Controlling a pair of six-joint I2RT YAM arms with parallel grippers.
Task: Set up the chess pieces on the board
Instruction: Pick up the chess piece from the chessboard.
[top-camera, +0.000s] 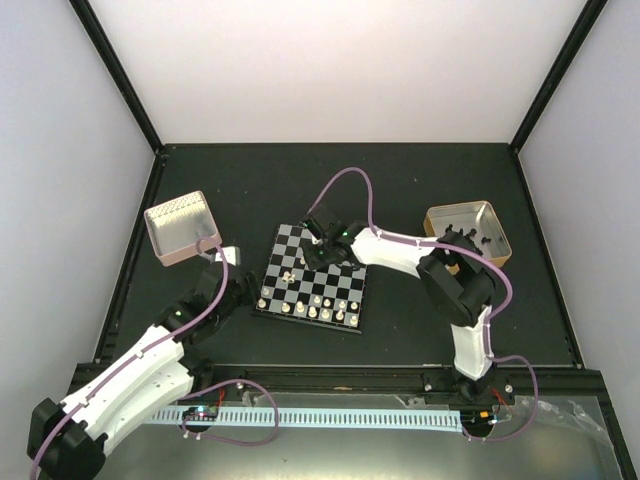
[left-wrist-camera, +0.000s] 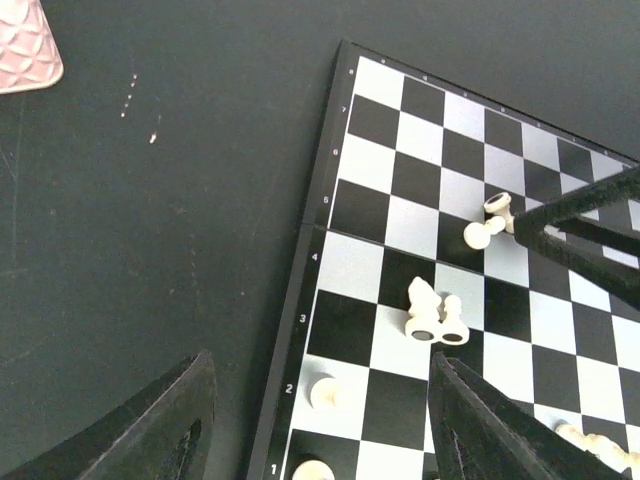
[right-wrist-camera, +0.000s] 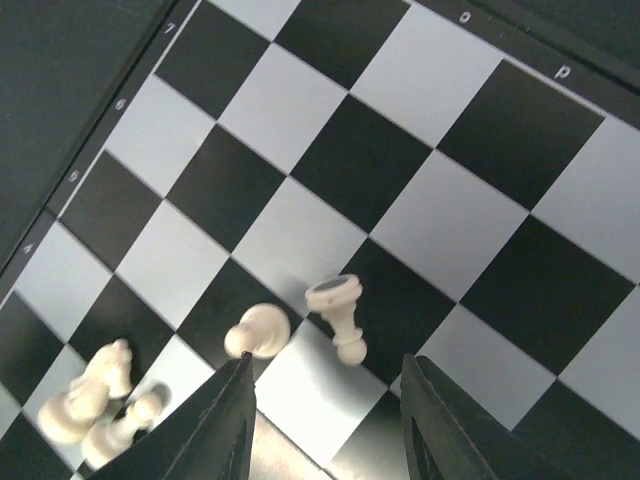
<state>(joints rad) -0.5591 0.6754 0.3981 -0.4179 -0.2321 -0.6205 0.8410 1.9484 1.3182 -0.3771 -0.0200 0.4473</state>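
Cream-white chess pieces (top-camera: 325, 303) stand in two partly filled rows along the near edge of the board (top-camera: 288, 250). Several more lie loose mid-board, so setup is judged about half done.

Left wrist view: the left gripper (left-wrist-camera: 320, 435) is spread and empty over the board's left edge, near a toppled pair (left-wrist-camera: 432, 315).

Right wrist view: the right gripper (right-wrist-camera: 325, 425) is spread and empty above a fallen piece (right-wrist-camera: 340, 312) and a round-headed piece (right-wrist-camera: 257, 332), both still to be placed.

Dark matte table (top-camera: 340, 180), pale lilac walls (top-camera: 60, 150), black corner posts (top-camera: 115, 70), even light
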